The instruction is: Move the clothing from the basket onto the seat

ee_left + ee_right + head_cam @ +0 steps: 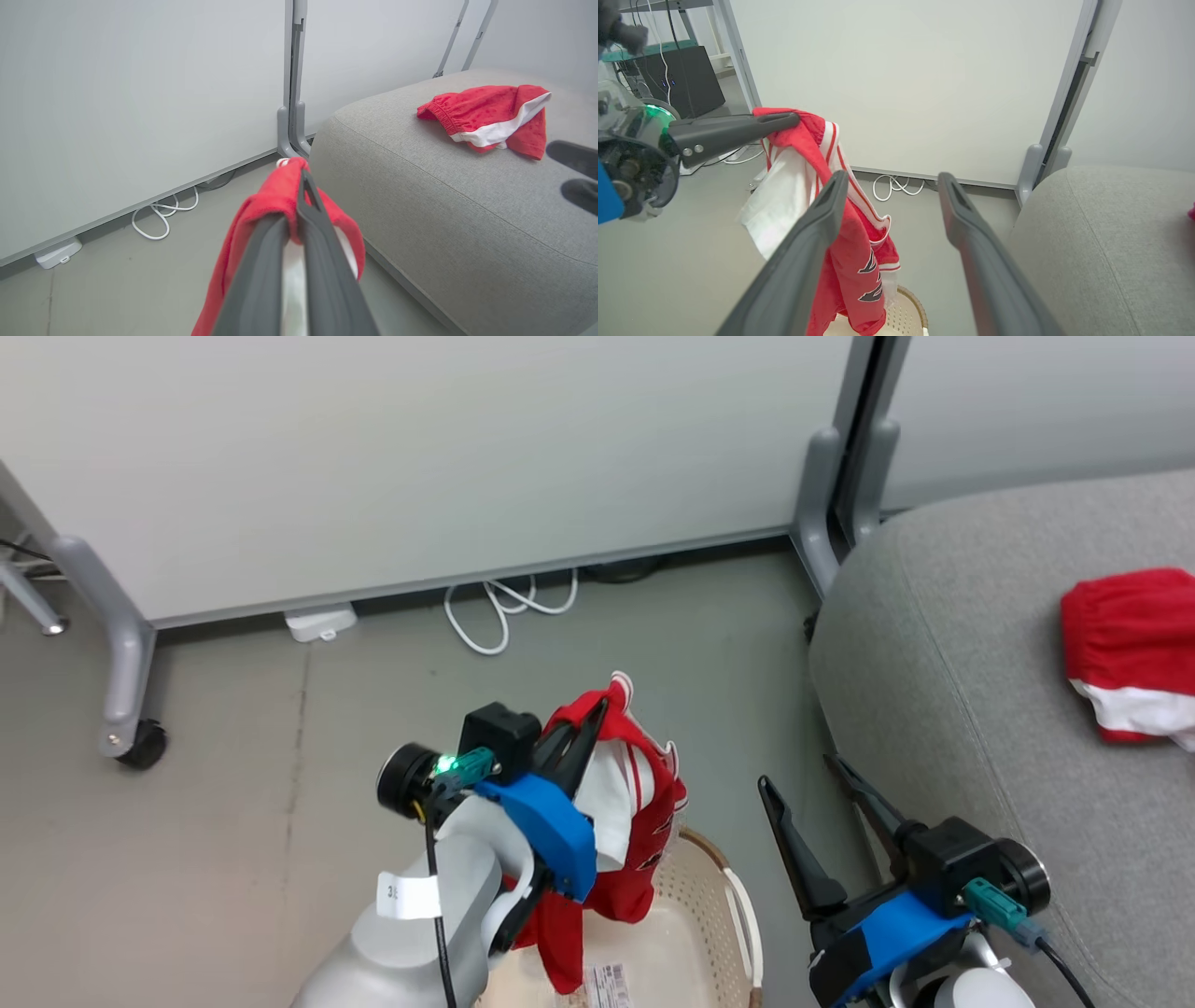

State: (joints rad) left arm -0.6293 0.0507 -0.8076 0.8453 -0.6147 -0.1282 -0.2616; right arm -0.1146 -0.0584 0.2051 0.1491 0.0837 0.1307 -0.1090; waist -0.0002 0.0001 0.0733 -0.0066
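The left pincer [590,719] pinches red jersey [644,821] (white trim, black emblem); right pincer [798,775] spread.

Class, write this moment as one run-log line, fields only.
left gripper: shut on jersey, hanging over basket | right gripper: open, empty | shorts: on seat

- I saw that my left gripper [593,709] and right gripper [798,773] each had two long, dark grey fingers [794,845] on a bright blue mount [546,826].
- Two small silver screws [690,150] sat in one left finger.
- A green light [445,765] glowed beside a teal connector [473,767] with a black cable [431,849].
- My pale grey forearm [411,952] wore a white label [408,896].
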